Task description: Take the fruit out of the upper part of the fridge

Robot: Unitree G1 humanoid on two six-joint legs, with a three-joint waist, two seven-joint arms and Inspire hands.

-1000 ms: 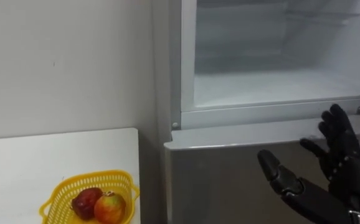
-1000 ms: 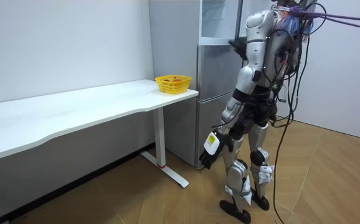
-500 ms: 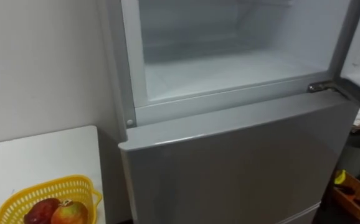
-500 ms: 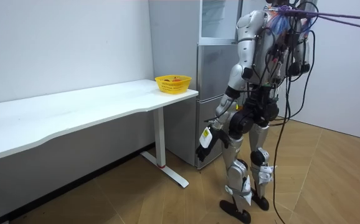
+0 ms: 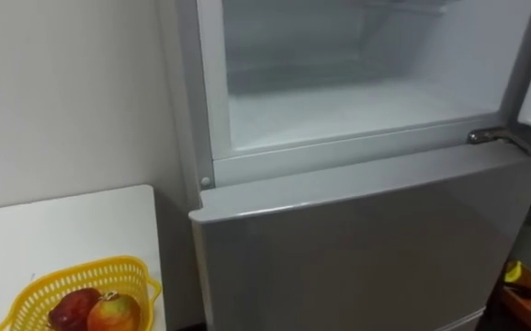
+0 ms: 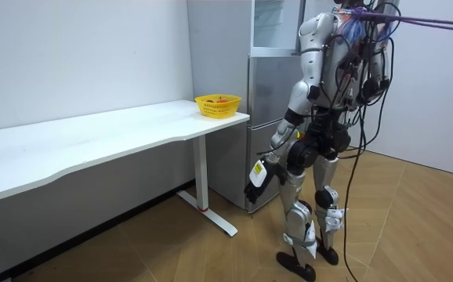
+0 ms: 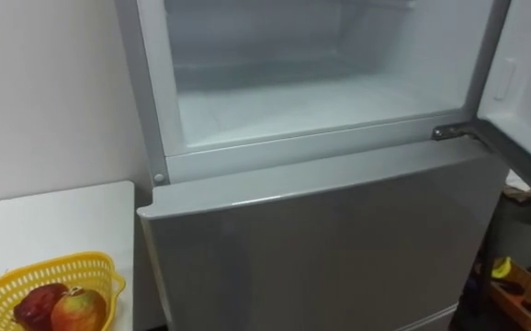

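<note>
The upper fridge compartment (image 5: 357, 101) stands open, and its white shelf is bare as far as I can see. Its door (image 7: 523, 110) is swung out to the right. Below it the grey lower door (image 5: 357, 239) is closed. I stand close in front of the fridge (image 6: 269, 102), upright. My left hand (image 6: 256, 174) hangs low beside my thigh with relaxed fingers, holding nothing. My right arm (image 6: 375, 78) hangs back among the cables on the room view's right.
A yellow basket (image 5: 36, 290) with a red apple (image 5: 73, 308) and a red-yellow fruit (image 5: 114, 314) sits on the white table (image 5: 73, 230) left of the fridge. A bin (image 7: 527, 230) and an orange crate (image 7: 523, 299) stand on the floor at the right.
A second ago my right hand was raised, open, before the lower door's top edge; it has dropped out of the eye views. My body has turned, and the eye views shifted with it.
</note>
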